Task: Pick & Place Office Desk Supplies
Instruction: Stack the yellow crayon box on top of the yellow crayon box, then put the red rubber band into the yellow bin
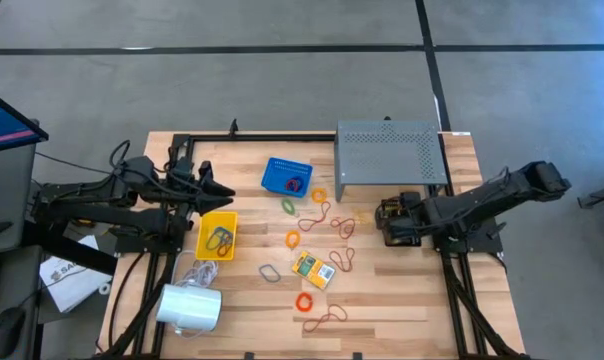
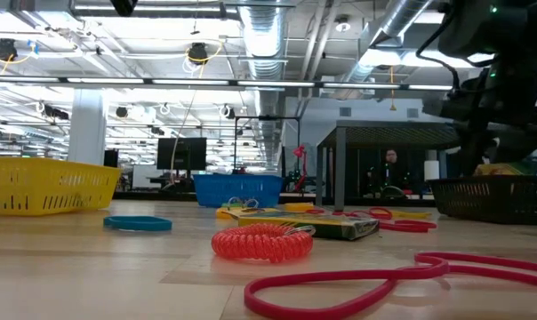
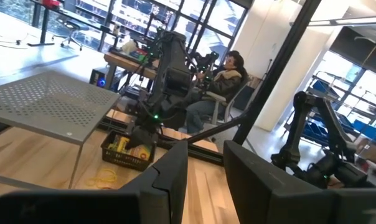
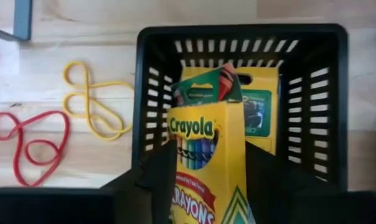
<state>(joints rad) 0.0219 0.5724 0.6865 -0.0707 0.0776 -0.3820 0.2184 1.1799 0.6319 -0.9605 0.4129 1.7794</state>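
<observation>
The right gripper (image 4: 203, 180) sits over the black basket (image 4: 147, 106), its dark fingers (image 4: 160, 171) flanking an upright crayon box (image 4: 206, 162); whether they are gripping it or have let go I cannot tell. Its flap is open, so crayons may spill, or the box may tip against the second crayon box (image 4: 263, 102) already in the basket. The high view shows the rubber bands (image 1: 317, 215) left on the table and the left gripper (image 1: 217, 190) idle beside the yellow bin (image 1: 204, 237), fingers slightly parted, empty.
</observation>
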